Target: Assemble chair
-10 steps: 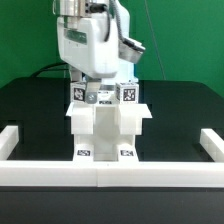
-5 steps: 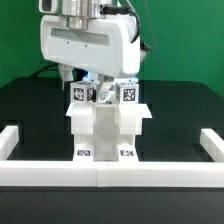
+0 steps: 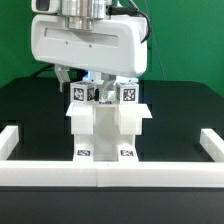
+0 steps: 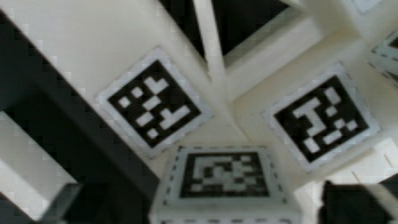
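The white chair [image 3: 108,125] stands upright on the black table just behind the front rail, with tags on its feet and along its top. My gripper [image 3: 93,86] hangs straight down over the chair's top. Its fingers are closing on a small white tagged piece [image 3: 95,94] set between the two upper tagged blocks. In the wrist view this piece [image 4: 222,172] sits between my dark fingers [image 4: 71,200], squared to my gripper [image 4: 222,208], and two larger tagged faces of the chair [image 4: 157,100] lie diagonally beyond it.
A white rail [image 3: 110,172] borders the table's front and turns up at both sides [image 3: 12,142]. A green wall stands behind. My wide white hand housing [image 3: 88,45] is above the chair's top.
My hand has turned about its vertical axis over the chair's top, from narrow side-on to broad face-on. The small middle tagged piece has stayed put. The chair has stayed put.
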Controlling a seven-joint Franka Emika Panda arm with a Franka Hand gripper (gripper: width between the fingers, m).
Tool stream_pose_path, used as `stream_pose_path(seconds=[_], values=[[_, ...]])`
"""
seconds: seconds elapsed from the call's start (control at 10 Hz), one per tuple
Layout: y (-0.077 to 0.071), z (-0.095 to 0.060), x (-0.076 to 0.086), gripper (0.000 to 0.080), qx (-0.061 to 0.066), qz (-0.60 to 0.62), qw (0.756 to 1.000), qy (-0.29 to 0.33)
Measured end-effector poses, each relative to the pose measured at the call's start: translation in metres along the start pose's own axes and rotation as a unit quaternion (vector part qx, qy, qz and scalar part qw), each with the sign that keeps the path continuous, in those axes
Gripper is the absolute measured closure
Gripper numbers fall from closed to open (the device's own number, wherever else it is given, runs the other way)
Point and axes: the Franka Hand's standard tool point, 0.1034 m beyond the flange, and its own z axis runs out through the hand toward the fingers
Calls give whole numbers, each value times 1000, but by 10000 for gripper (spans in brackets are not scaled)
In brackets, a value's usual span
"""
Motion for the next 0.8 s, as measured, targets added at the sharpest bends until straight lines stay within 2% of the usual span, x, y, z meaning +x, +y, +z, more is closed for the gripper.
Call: stream_pose_path(seconds=[0.1,0.2,0.6,0.8], values=[[0,0,0,428,0,0,1000,0],[0,0,0,531,0,0,1000,0],[0,0,0,530,0,11,1000,0],[0,0,0,530,2,84,997,-1]])
